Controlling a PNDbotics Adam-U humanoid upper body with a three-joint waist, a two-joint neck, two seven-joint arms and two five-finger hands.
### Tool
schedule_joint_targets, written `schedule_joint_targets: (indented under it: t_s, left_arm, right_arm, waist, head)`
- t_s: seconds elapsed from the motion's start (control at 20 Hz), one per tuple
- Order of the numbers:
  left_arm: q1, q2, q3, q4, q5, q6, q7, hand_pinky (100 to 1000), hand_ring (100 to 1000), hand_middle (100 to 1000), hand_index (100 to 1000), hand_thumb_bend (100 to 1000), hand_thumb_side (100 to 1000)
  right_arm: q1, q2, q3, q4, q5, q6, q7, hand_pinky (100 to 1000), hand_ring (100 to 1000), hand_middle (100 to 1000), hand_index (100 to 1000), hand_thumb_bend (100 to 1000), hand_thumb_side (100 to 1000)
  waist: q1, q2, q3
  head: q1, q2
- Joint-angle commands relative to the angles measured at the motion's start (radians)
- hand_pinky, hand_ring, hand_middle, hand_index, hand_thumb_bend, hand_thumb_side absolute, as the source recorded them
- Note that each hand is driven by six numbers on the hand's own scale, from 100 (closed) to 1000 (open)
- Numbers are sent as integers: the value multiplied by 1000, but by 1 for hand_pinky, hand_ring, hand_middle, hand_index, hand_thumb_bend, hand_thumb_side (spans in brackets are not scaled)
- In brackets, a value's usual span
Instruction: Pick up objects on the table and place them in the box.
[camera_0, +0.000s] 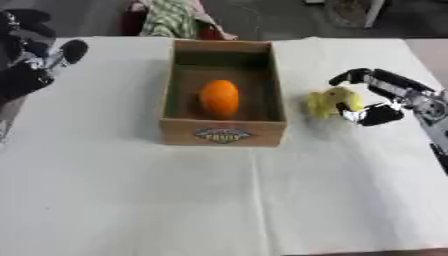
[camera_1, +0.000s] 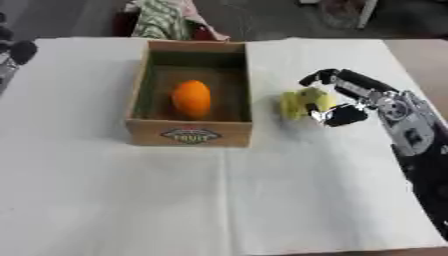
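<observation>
I see my right robot hand (camera_1: 350, 102) reaching around the yellow object (camera_1: 302, 103) on the desk (camera_1: 262, 200), right of the box (camera_1: 188, 132) holding an orange (camera_1: 191, 99); my left robot hand (camera_0: 35, 65) hangs open, far left.

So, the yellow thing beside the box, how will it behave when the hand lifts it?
The yellow object looks lumpy and uneven, so it probably will not roll far if released. The open right hand reaches around it from the side; the irregular shape may shift once grasped. Whether it is soft or stiff cannot be told.

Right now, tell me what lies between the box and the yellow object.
Only bare white table cover separates the box from the yellow object, clearest in the left eye view.
</observation>
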Motion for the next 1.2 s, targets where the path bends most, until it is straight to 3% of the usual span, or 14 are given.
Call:
schedule_joint_targets:
  t_s: [0.05,0.35,0.4,0.45,0.65,0.95,1.2]
  left_arm:
    - [-8,26,15,-15,4,0,-7,762,395,576,746,771,475]
    - [-7,27,17,-15,4,0,-9,762,395,576,746,770,470]
    - [-7,27,17,-15,5,0,-9,762,395,576,746,770,470]
    - [-6,27,17,-15,5,0,-10,762,395,576,746,769,470]
    - [-5,27,17,-15,5,1,-11,762,395,576,746,762,470]
    - [-5,27,17,-14,4,0,-11,762,394,577,746,762,469]
    - [-4,26,17,-14,4,0,-12,762,394,577,746,761,469]
  right_arm:
    - [-23,-12,-14,0,58,-14,12,952,998,840,899,100,282]
    - [-24,-14,-16,7,152,-17,68,954,999,863,916,100,316]
    - [-23,-14,-19,4,169,-18,71,952,996,864,918,100,265]
    - [-23,-14,-21,2,186,-19,73,948,990,866,918,100,315]
    - [-21,-12,-31,-1,257,-18,59,920,961,852,922,100,307]
    - [-24,-8,-48,-20,356,9,-18,810,873,790,901,100,286]
    - [-25,-5,-64,-42,407,37,-109,630,714,628,817,100,258]
  waist:
    - [1,-16,-1]
    - [-1,-16,1]
    - [-1,-16,1]
    - [-2,-16,1]
    - [-2,-16,1]
    - [0,-17,0]
    - [1,-17,-1]
  head:
    - [-2,5]
    - [-2,5]
    - [-2,5]
    - [-2,6]
    - [-1,6]
    - [-2,5]
    - [-2,6]
